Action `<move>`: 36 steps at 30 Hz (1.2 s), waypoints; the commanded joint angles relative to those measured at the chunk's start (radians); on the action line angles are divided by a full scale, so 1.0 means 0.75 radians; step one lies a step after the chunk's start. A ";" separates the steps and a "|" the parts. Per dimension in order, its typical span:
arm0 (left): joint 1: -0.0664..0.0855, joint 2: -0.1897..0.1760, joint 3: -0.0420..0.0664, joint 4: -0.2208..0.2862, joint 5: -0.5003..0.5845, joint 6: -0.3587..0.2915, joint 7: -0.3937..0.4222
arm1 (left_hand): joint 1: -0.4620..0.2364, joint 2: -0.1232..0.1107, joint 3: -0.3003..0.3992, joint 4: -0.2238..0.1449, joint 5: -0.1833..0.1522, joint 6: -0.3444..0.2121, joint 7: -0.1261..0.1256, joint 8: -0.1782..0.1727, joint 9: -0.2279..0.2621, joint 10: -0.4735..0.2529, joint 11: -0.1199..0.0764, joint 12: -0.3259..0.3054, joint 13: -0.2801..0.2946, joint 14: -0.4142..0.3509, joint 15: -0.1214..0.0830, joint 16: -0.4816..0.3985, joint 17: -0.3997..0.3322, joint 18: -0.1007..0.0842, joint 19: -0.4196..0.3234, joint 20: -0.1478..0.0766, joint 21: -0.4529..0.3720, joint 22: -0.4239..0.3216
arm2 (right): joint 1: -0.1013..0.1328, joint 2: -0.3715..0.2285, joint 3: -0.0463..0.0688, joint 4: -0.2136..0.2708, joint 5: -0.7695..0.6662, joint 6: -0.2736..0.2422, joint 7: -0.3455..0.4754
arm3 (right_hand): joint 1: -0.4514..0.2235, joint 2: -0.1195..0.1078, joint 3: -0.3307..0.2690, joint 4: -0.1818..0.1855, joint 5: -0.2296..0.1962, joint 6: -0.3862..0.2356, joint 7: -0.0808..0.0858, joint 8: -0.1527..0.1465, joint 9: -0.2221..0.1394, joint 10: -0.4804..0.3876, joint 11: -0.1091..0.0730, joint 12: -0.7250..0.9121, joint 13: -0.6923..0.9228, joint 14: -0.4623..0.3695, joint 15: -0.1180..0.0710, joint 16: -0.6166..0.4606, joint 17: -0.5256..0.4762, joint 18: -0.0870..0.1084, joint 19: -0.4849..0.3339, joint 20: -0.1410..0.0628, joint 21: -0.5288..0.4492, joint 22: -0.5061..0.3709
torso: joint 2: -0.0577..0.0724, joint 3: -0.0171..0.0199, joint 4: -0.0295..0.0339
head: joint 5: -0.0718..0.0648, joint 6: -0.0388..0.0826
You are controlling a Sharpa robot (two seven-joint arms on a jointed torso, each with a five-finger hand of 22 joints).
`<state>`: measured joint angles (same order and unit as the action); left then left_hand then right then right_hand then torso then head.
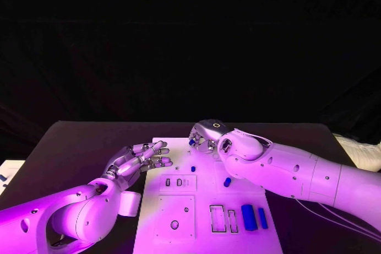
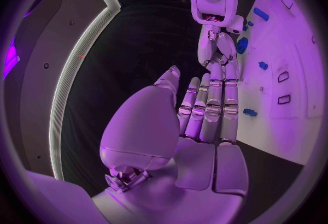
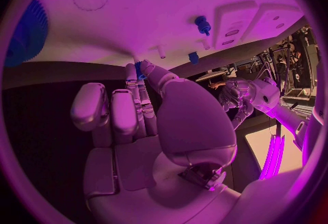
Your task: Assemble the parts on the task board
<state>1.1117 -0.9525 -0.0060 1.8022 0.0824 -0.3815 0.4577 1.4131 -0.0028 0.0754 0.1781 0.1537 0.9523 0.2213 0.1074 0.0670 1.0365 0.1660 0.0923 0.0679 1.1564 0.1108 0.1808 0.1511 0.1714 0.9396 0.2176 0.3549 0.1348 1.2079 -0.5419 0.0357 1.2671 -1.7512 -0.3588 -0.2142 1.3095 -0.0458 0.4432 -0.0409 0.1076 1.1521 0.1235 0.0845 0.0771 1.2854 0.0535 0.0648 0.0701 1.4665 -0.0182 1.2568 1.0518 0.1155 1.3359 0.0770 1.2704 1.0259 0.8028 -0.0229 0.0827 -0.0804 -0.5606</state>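
The white task board (image 1: 199,210) lies in the middle of the black table. My right hand (image 1: 208,135) hovers over the board's far edge, its thumb and a finger pinching a small blue part (image 3: 140,69). My left hand (image 1: 143,157) floats at the board's left edge with its fingers (image 2: 208,98) stretched out and apart, holding nothing. A small blue part (image 1: 193,168) and a rounded blue part (image 1: 227,182) sit mid-board. Two long blue parts (image 1: 248,217) lie side by side near the front right.
Two small slots (image 1: 173,182) and two upright rectangular slots (image 1: 222,219) are cut in the board, with a round hole (image 1: 174,225) front left. A blue peg (image 3: 202,23) stands on the board. Bare black table (image 1: 79,144) lies to both sides.
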 commanded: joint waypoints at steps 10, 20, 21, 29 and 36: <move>0.002 0.001 0.001 0.002 0.003 0.029 0.003 | 0.013 0.000 0.001 -0.008 0.007 0.003 0.004 -0.008 -0.002 0.002 0.003 -0.006 -0.001 -0.007 0.002 -0.009 0.001 0.014 0.005 0.003 -0.005 -0.001 | -0.002 0.005 -0.003 -0.003 -0.035 0.056 -0.038 | -0.003 0.004 0.001 0.009 0.003 0.013 -0.002 0.006 0.039 -0.007 0.004 -0.005 -0.002 0.050 -0.008 0.011 0.004 -0.021 0.006 0.006 0.009 0.001 | 0.003 -0.0026 0.0064 | -0.006 -0.002; 0.002 -0.002 0.001 0.010 0.003 0.026 0.001 | 0.015 0.000 0.002 -0.009 0.007 0.003 0.004 -0.008 -0.002 0.003 0.003 -0.007 -0.001 -0.007 0.003 -0.010 0.002 0.014 0.004 0.003 -0.006 -0.002 | -0.001 0.023 -0.003 -0.023 -0.071 0.078 -0.102 | -0.007 -0.003 -0.001 0.014 0.002 0.010 0.000 0.002 0.040 -0.012 0.006 -0.005 -0.002 0.049 -0.006 0.014 0.005 -0.022 0.005 0.008 0.012 0.004 | 0.005 -0.0050 0.0108 | -0.012 -0.005; 0.002 -0.002 0.001 0.012 0.003 0.026 0.001 | 0.015 0.000 0.002 -0.009 0.007 0.003 0.004 -0.008 -0.002 0.003 0.003 -0.007 -0.001 -0.007 0.003 -0.010 0.002 0.014 0.004 0.003 -0.006 -0.002 | -0.001 0.025 -0.003 -0.024 -0.073 0.078 -0.103 | -0.008 -0.005 -0.001 0.015 0.002 0.009 0.001 0.001 0.040 -0.014 0.007 -0.005 -0.003 0.049 -0.006 0.016 0.007 -0.022 0.005 0.008 0.013 0.005 | 0.004 -0.0057 0.0119 | -0.013 -0.005; 0.002 -0.006 0.001 0.013 0.003 0.028 -0.003 | 0.020 -0.001 0.004 -0.016 0.007 0.003 0.005 -0.011 -0.002 0.002 0.003 -0.010 -0.001 -0.008 0.003 -0.014 0.003 0.015 0.003 0.004 -0.008 -0.003 | 0.000 0.031 -0.004 -0.025 -0.076 0.077 -0.117 | -0.011 -0.026 0.005 0.028 0.003 -0.025 0.016 -0.023 0.038 -0.067 0.022 -0.008 -0.009 0.047 0.009 0.025 0.010 -0.021 -0.003 0.018 0.015 0.004 | 0.006 -0.0064 0.0142 | -0.016 -0.006; 0.003 -0.009 0.001 0.013 0.003 0.027 -0.004 | 0.022 -0.001 0.004 -0.018 0.007 0.002 0.005 -0.013 -0.002 0.002 0.004 -0.012 -0.001 -0.008 0.003 -0.015 0.004 0.015 0.003 0.004 -0.008 -0.004 | 0.000 0.024 -0.004 -0.018 -0.070 0.055 -0.118 | -0.019 -0.095 -0.012 0.051 -0.020 -0.190 0.061 -0.033 0.001 -0.279 0.075 -0.007 -0.012 0.012 0.054 -0.050 -0.117 0.006 -0.090 0.060 -0.071 -0.146 | 0.006 -0.0065 0.0173 | -0.018 -0.003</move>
<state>1.1123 -0.9590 -0.0060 1.8093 0.0827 -0.3804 0.4517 1.4224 -0.0041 0.0786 0.1694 0.1537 0.9523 0.2213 0.1034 0.0671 1.0365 0.1661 0.0871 0.0679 1.1564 0.1108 0.1732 0.1532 0.1713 0.9397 0.2176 0.3549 0.1335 1.2072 -0.5223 0.0323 1.2508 -1.7874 -0.3142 -0.2897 1.2955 -0.1057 0.4418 -0.0007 0.0962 1.0259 0.1667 0.0631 0.0830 1.0918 0.1045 0.0647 0.0617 1.4664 0.0145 1.2259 0.9754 0.1156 1.2760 0.1188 1.2254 0.9303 0.8071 -0.0279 0.0943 -0.0932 -0.5643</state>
